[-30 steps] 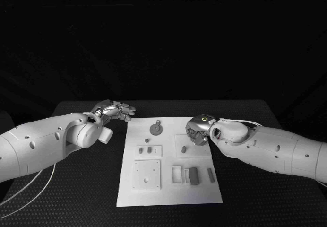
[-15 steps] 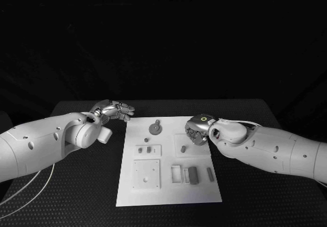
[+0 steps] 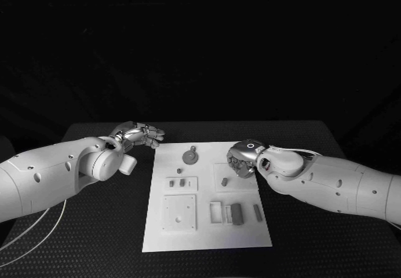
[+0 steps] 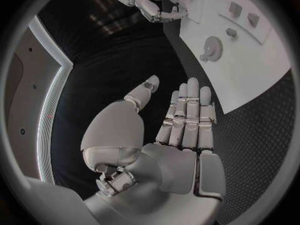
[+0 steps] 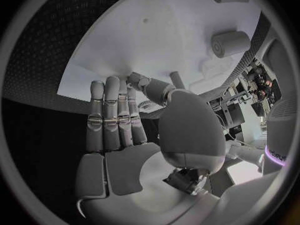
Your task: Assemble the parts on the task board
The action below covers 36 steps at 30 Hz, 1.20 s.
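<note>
The right hand [image 3: 243, 158] sits right of centre in the head view, over the white board's [image 3: 209, 231] right edge, fingers curled in, holding nothing; the left hand [image 3: 139, 135] hovers upper left of the board, released too; small grey parts [image 3: 191, 157] lie across the board, mid-frame

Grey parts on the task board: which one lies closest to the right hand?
The small upright peg in the raised square just beside the right hand; the round disc and the other pieces lie farther off.
</note>
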{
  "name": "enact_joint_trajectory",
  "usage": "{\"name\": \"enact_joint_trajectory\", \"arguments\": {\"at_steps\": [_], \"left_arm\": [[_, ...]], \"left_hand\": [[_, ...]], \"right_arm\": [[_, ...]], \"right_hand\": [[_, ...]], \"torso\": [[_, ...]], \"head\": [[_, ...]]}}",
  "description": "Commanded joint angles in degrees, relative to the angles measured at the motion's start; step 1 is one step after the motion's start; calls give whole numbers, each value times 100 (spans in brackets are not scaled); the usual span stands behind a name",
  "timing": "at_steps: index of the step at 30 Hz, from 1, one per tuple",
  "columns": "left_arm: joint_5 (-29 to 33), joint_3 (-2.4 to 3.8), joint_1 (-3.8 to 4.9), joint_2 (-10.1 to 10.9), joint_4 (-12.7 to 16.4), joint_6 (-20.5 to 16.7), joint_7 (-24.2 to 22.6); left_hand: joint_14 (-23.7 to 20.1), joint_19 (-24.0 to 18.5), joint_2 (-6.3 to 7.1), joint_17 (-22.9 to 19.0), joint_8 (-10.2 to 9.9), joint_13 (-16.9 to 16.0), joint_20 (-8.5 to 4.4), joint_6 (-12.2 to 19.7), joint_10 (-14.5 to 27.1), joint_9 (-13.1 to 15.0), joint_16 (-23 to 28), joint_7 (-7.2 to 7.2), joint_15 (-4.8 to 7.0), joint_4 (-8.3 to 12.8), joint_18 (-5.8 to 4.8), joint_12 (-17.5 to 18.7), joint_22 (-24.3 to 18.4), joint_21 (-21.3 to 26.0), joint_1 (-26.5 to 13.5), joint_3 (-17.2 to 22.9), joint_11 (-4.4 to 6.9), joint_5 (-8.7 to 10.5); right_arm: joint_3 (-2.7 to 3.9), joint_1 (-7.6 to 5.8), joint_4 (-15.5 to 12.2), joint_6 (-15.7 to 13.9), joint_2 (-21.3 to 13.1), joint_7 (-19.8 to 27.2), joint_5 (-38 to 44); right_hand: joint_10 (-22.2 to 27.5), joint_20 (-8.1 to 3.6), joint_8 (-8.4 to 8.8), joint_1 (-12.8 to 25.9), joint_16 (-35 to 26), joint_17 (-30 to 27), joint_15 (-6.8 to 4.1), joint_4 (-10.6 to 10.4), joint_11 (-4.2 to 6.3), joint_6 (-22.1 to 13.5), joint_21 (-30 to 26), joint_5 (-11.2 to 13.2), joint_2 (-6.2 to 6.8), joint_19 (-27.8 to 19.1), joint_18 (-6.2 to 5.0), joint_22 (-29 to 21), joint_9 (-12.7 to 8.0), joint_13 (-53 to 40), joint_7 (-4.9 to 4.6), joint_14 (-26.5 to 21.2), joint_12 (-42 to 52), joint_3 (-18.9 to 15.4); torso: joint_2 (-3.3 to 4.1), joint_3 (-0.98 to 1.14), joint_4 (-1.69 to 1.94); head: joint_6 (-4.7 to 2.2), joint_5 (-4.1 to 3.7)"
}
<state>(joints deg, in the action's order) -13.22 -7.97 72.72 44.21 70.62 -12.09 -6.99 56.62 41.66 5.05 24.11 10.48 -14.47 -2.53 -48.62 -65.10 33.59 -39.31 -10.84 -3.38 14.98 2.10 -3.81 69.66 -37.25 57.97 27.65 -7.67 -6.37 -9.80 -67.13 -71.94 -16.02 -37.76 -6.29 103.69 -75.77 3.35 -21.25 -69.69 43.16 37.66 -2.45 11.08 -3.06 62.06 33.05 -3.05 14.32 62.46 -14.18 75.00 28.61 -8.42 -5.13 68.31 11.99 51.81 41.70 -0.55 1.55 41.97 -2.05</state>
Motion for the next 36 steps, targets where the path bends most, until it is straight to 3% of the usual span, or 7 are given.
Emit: {"name": "enact_joint_trajectory", "arguments": {"at_steps": [1, 10, 36], "left_arm": [[-30, 5, 13, -7, -1, 74, -37], [-30, 5, 13, -11, -25, 79, -35], [-30, 4, 12, -23, -76, 106, -27]], "left_hand": [[30, 38, 0, 10, 20, 9, 11, 40, 23, -6, 26, -13, 10, 11, 61, -12, 9, 29, -15, -35, -24, 25], [34, 42, -3, 17, 22, 11, 11, 43, 25, -7, 30, -14, 10, 9, 61, -13, 11, 30, -18, -37, -24, 25], [42, 49, -5, 39, 26, 18, 11, 54, 30, -9, 46, -17, 11, 2, 63, -13, 17, 37, -30, -46, -27, 25]], "right_arm": [[-53, 76, -2, 215, -10, 52, -30], [-38, 73, -65, 221, -70, 50, -98], [131, 28, -127, 265, -117, 66, -314]], "right_hand": [[-40, 6, -18, 69, 13, 9, 10, -7, 3, 28, 30, 17, -2, 48, -82, 21, 8, -6, 5, 47, 11, 41], [-57, -2, -25, 85, 12, 34, 3, -2, 9, 34, 39, 17, 11, 61, -82, 30, 29, -25, 9, 57, 0, 66], [-77, -13, -29, 125, 5, 80, -3, 11, 13, 36, 57, 15, 2, 74, -82, 48, 65, -57, 13, 69, -27, 74]], "torso": [[0, 3, -4], [-3, -2, -2], [0, -3, 0]], "head": [[0, 7], [3, 13], [5, 25]]}}
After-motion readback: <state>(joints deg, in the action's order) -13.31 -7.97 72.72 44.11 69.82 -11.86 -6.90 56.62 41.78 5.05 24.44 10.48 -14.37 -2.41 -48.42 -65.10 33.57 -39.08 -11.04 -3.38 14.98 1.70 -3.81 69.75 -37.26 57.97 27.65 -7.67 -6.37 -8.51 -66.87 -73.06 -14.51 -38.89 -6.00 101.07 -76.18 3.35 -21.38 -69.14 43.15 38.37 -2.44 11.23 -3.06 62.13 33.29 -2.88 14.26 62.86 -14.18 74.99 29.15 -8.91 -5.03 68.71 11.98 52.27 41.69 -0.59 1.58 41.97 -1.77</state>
